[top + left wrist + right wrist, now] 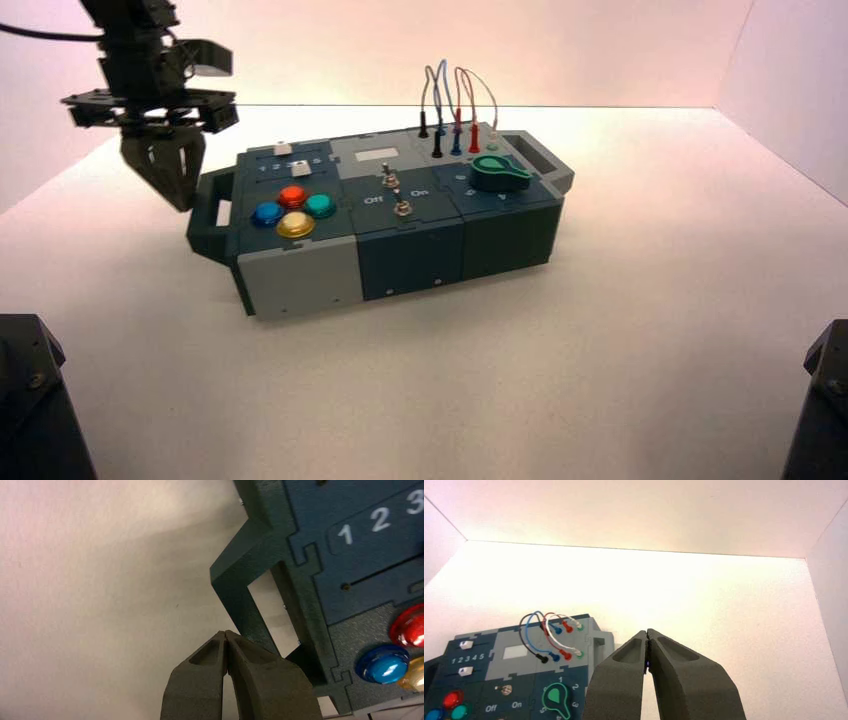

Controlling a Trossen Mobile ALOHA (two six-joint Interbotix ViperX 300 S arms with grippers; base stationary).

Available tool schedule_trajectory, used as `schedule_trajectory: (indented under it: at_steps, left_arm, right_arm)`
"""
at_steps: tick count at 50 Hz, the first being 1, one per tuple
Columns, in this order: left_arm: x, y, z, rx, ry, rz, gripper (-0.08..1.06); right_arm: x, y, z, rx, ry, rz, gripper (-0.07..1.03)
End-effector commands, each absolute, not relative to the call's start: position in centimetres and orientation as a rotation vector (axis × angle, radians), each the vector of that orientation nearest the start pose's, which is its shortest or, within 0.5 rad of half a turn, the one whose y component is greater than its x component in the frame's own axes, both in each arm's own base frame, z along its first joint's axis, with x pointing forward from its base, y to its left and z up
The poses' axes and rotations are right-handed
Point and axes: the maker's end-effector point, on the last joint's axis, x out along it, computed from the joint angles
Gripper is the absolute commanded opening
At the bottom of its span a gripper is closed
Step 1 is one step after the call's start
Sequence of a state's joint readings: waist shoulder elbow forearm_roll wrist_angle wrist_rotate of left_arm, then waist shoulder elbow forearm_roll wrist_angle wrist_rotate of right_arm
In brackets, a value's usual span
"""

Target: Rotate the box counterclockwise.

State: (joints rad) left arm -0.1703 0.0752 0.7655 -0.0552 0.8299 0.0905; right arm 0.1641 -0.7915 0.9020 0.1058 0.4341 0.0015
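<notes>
Here's my right hand [647, 631], idle, closed, off at three o'clock. Box [410, 215] at twelve on the counter [420, 390]: likely bulky, stiff, slidable, its wires [427, 88] delicate. Left hand [184, 207], closed, beside the nine-o'clock handle [207, 245], the place to push!

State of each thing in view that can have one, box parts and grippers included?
Box: upright, slightly angled, left end nearer the camera.
Left gripper: shut, at the box's left handle.
Right gripper: shut, idle, out of the high view.
Wires: plugged in, looped.
Green knob: narrow tip toward 4.
</notes>
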Motion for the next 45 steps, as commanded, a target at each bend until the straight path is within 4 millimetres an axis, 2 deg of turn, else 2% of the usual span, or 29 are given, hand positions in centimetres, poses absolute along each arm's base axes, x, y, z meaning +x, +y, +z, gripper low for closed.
schedule_trajectory:
  at_steps: [1,18,33,39,45]
  left_arm:
    - [27.6,-7.1,3.1,0.16,1.601,-0.241,-0.03]
    - [29.0,-9.6,2.5,0.202,1.59,-0.292,-0.03]
    - [29.5,-11.8,1.5,0.243,1.593,-0.335,-0.03]
    - [30.1,-12.0,1.1,0.256,1.585,-0.341,-0.03]
    - [30.9,-11.2,1.4,0.277,1.566,-0.33,-0.03]
  right_arm:
    - [27.5,5.3,26.4,0.071,0.528,0.176,-0.02]
    - [27.3,5.3,25.8,0.071,0.543,0.174,-0.02]
    - [27.1,5.3,25.5,0.069,0.551,0.174,-0.02]
    - [27.1,5.3,25.6,0.069,0.552,0.174,-0.02]
    - [26.8,5.2,25.5,0.053,0.594,0.177,-0.02]
